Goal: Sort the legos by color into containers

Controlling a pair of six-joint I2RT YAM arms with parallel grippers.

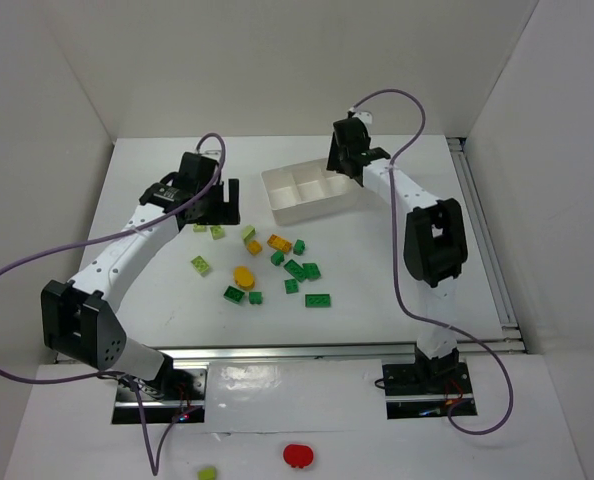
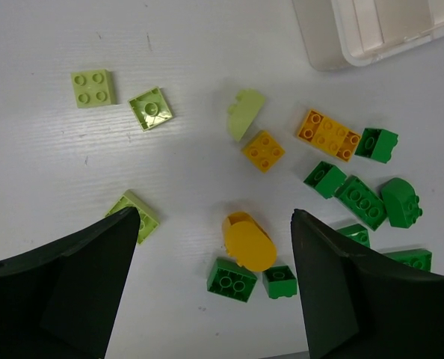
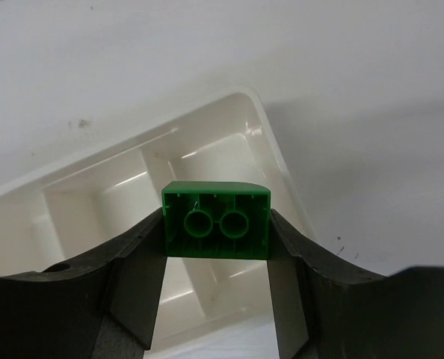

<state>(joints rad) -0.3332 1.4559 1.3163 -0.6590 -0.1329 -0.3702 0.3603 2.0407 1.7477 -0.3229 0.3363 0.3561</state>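
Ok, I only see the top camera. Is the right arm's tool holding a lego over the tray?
Observer: Yes. The right wrist camera shows the right tool shut on a dark green brick. Its hollow underside faces the camera, and the white tray is behind it.
Child: Is the left tool holding one too?
Observer: No. The left wrist camera shows the left tool open and empty.
Child: What's it closest to?
Observer: In that view the rounded orange-yellow piece lies between its fingers, beside two dark green bricks.
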